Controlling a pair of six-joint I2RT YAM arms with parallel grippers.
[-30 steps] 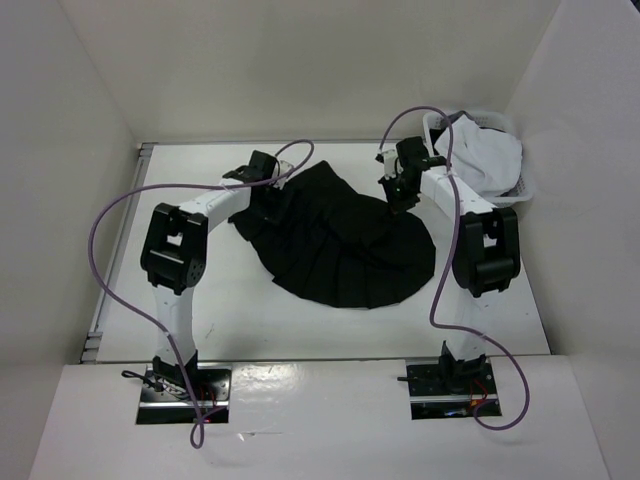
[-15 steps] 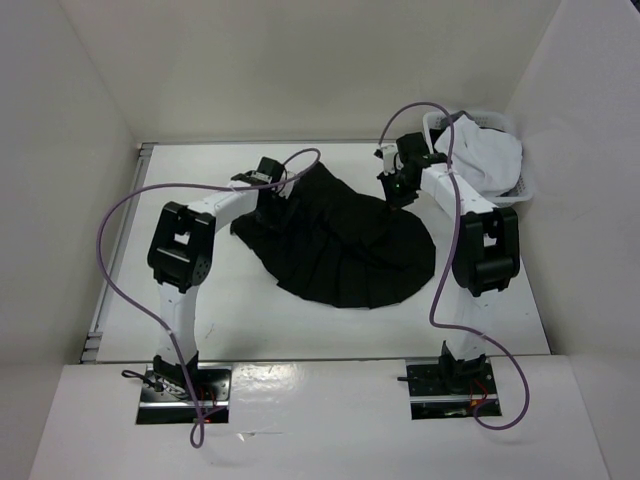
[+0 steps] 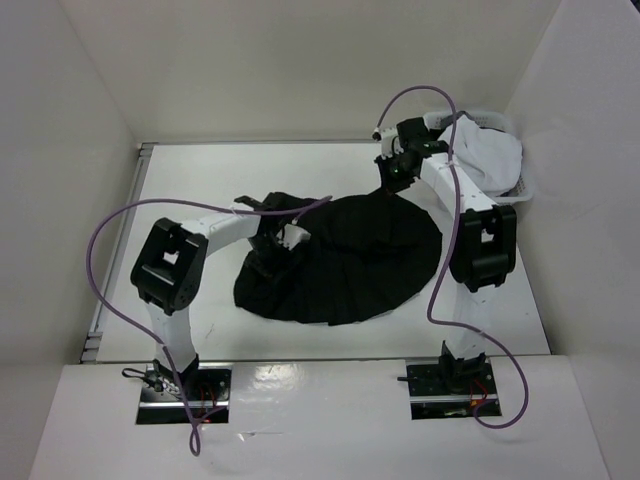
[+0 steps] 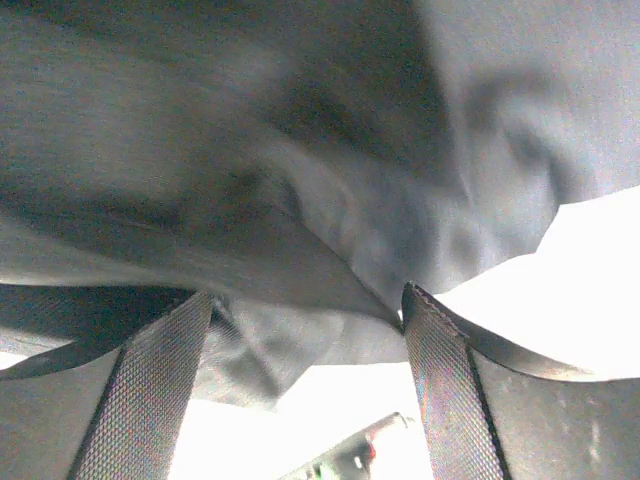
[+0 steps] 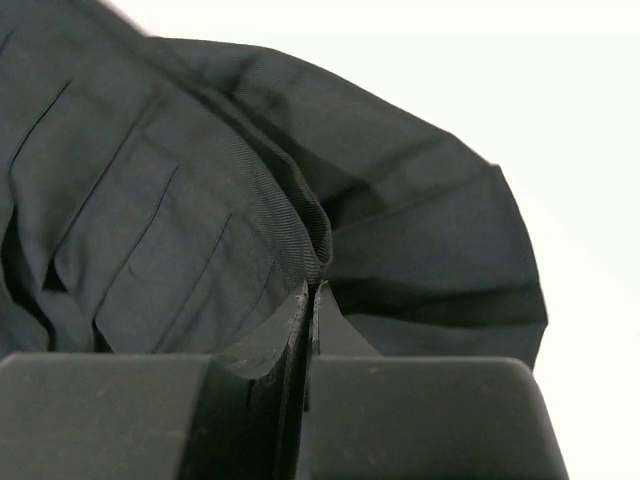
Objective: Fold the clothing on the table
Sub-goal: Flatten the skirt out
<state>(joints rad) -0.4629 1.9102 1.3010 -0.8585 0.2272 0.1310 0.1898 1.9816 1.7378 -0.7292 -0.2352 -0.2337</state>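
Observation:
The clothing (image 3: pixel 365 262), a black pleated skirt, lies spread across the middle of the white table (image 3: pixel 190 180). My left gripper (image 3: pixel 273 250) hovers low over its left part. In the left wrist view the left gripper (image 4: pixel 305 300) is open, its fingers (image 4: pixel 165 350) wide apart, with blurred dark fabric (image 4: pixel 300 180) just past the tips. My right gripper (image 3: pixel 391 182) is at the skirt's back edge, right of its middle. In the right wrist view the right gripper (image 5: pixel 312 290) is shut on a ribbed fold of the clothing (image 5: pixel 150 200).
A white plastic basket (image 3: pixel 521 186) holding a white garment (image 3: pixel 487 155) stands at the back right corner, close to the right arm. White walls enclose the table on three sides. Purple cables loop above both arms.
The left gripper has swung from the skirt's back left toward the near side, and the skirt's left part has come forward with it. The right gripper has shifted slightly toward the back.

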